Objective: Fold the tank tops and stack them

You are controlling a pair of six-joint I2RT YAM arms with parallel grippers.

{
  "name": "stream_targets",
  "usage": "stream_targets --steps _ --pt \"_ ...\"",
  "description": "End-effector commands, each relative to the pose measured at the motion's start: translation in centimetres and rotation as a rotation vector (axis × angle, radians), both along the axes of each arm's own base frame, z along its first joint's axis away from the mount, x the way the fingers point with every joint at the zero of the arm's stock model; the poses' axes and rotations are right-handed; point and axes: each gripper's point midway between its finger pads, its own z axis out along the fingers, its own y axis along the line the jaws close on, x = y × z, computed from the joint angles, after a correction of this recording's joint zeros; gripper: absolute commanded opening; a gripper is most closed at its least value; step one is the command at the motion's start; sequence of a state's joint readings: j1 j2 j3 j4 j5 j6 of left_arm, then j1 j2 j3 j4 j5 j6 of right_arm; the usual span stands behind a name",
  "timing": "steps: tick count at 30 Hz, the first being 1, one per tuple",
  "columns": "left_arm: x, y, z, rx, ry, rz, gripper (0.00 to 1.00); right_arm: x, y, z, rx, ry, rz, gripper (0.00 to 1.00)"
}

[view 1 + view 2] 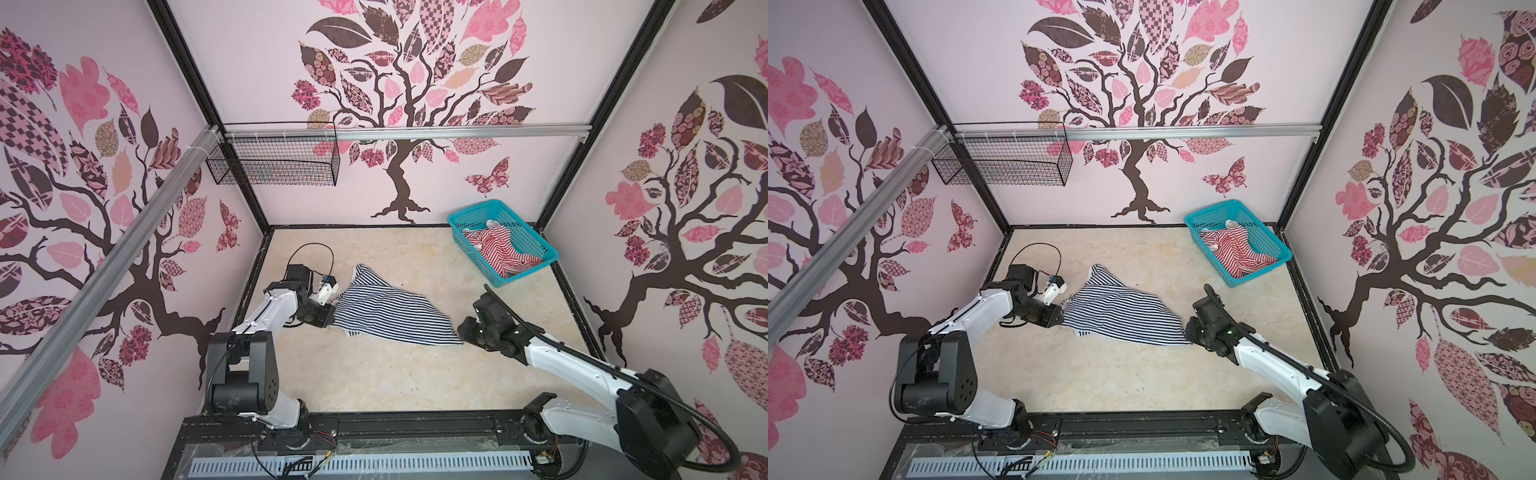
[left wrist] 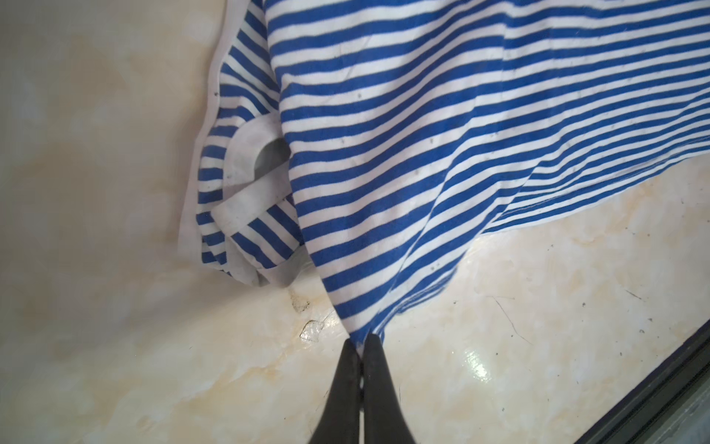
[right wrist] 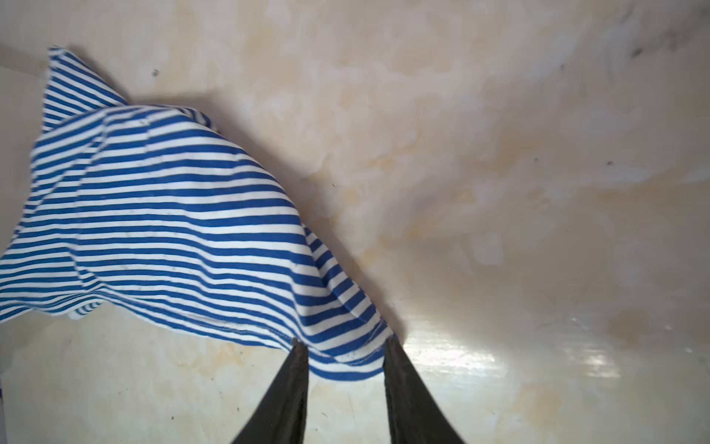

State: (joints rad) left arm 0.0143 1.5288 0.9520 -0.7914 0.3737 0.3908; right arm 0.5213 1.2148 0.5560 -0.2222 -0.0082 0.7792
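The left hand (image 2: 361, 340) clenches one corner of the soft navy-and-white striped tank top (image 1: 386, 311) at mid table (image 1: 374, 374), while the released right hand (image 3: 344, 342), astride another corner, may pinch too little cloth and lose it.

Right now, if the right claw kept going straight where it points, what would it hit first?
The navy top: its corner lies between the right gripper's open jaws, so it would push straight into that cloth, probably sliding it along the table.

left arm (image 1: 266, 309) and right arm (image 1: 573, 365): white shells, black joints, tapered black end effector fingers (image 2: 344, 392).
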Motion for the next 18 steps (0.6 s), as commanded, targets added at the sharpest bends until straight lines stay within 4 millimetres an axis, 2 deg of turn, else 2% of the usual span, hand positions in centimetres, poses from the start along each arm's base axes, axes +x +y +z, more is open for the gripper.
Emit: stream_targets --steps 1,6,12,16,18 --pt "-0.2 0.6 -1.3 0.039 0.005 -0.013 0.0 0.8 0.4 -0.7 -0.007 0.024 -0.012 0.32" --pt "-0.5 1.3 -2.1 0.063 0.012 -0.009 0.0 1.1 -0.6 -1.5 -0.074 0.031 -0.031 0.27" --pt "-0.6 1.1 -2.2 0.049 0.012 -0.014 0.0 0.5 -0.4 -2.5 -0.066 0.06 -0.011 0.26" --pt "-0.6 0.8 -2.1 0.032 0.019 -0.012 0.0 0.3 0.2 -3.3 -0.065 0.101 0.018 0.37" --pt "-0.6 0.8 -2.1 0.03 0.019 -0.01 0.0 0.0 0.3 -3.8 -0.069 0.122 0.032 0.38"
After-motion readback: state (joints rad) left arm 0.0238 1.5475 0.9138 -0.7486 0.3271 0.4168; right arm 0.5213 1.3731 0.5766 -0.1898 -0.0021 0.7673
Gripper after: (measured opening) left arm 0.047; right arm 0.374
